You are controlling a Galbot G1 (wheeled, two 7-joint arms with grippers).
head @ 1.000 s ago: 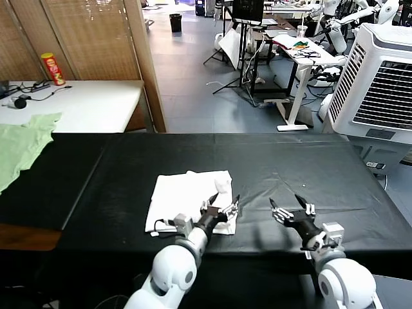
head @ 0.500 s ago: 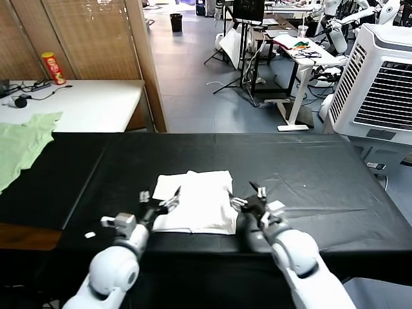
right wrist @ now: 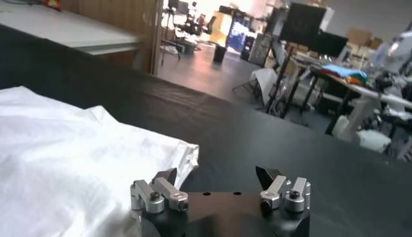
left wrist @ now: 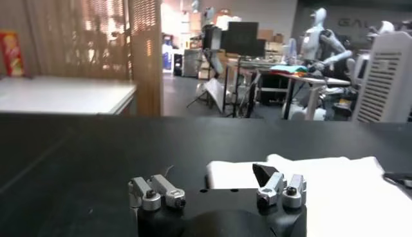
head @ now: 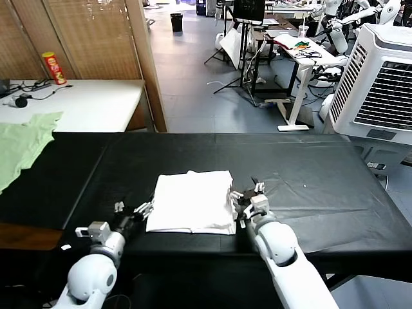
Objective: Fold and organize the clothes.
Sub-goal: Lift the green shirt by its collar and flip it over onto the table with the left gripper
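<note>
We flank the folded white T-shirt [head: 193,203], mid black table [head: 322,174] — left gripper [head: 132,210] and right gripper [head: 248,196] both spread wide, empty. Next, we judge, pinch the left edge with the left gripper alone.

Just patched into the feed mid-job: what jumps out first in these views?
The folded white T-shirt stands out, lying on the black table near its front edge. Both grippers flank it low over the cloth, open and empty: the left gripper at the shirt's left edge, the right gripper at its right edge. A pale green garment lies at the table's far left.
</note>
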